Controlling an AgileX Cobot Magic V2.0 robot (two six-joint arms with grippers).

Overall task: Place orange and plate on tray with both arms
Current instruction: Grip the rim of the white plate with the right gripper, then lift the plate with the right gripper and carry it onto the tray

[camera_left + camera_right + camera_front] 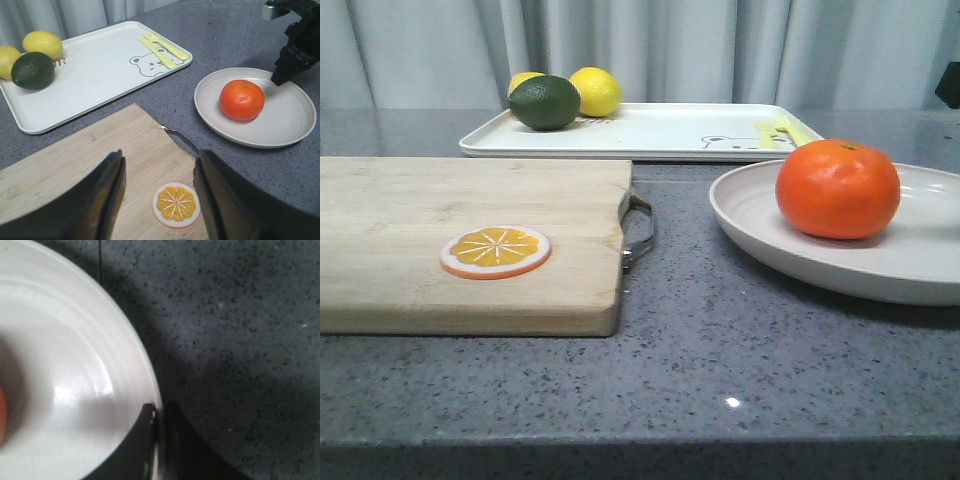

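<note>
Plate [75,390] rim pinching between right gripper [159,440] fingers — clamping shut on it. Orange [242,99] sitting in plate, near counter's right edge. Left gripper [159,200] hovering spread over cutting board [75,165]. Judging grasp step; next lifting level toward tray [100,70] at back edge. Counting: one orange, two lemons [43,44], one lime [32,70], one slice [176,204].

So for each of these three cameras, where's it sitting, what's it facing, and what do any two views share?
Front: low at the table edge, facing forward over the cutting board; a bit of the right gripper visible at the right edge.
Left wrist: above the board, looking down past the open left gripper toward the tray.
Right wrist: close above the plate, right gripper pinching its rim.
Front and left wrist share the orange.
</note>
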